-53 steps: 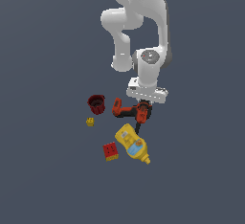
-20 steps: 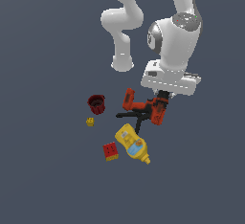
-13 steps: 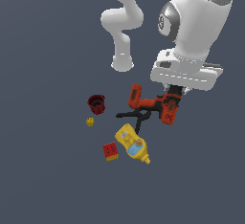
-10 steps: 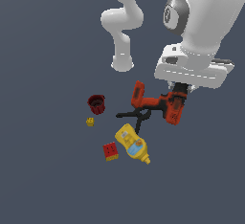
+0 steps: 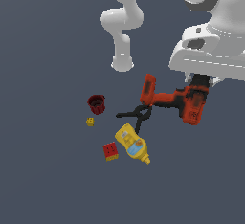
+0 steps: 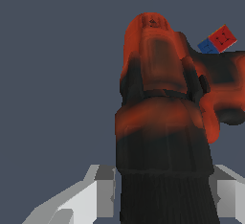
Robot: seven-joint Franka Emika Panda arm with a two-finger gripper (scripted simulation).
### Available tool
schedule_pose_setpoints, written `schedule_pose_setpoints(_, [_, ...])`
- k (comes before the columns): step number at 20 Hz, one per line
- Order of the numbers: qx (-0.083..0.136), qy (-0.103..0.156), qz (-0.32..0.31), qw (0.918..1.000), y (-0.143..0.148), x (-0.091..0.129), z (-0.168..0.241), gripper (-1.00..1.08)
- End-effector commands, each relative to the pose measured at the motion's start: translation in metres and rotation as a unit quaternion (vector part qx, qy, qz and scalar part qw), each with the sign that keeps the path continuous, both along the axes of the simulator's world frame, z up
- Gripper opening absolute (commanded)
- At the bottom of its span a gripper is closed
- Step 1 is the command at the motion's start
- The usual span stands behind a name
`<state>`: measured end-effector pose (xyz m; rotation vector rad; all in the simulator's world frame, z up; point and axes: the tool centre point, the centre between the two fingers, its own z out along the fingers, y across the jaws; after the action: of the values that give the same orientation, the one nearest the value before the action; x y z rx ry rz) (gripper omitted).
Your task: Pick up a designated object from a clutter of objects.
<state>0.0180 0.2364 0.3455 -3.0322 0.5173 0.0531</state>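
The designated object, a red-orange and black power drill, hangs in the air at the exterior view's right, its flat red battery base pointing toward the clutter. My gripper is shut on the drill's black chuck end from above, mostly hidden under the white hand. In the wrist view the drill fills the middle, between the grey fingers. Below lies the rest of the clutter: a black clamp, a yellow mustard bottle, a red block, a tiny yellow block and a dark red cup.
The arm's white base column rises behind the clutter. The white wrist and hand loom large at the exterior view's upper right. In the wrist view the red block shows small beyond the drill.
The drill has left the floor with my gripper shut on it. Arm and drill have risen and moved toward the exterior view's right, away from the clamp and bottle.
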Motion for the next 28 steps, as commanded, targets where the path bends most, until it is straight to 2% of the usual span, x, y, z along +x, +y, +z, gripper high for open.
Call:
schedule_pose_setpoints(1, [0.001,-0.004,0.000,1.0000,0.006,0.009,0.018,-1.00])
schedule_pose_setpoints(14, [0.002,-0.003,0.000,1.0000,0.029,0.041,0.074,-1.00])
schedule_pose_setpoints(28, [0.002,-0.003,0.000,1.0000,0.037,0.052,0.091,-1.00])
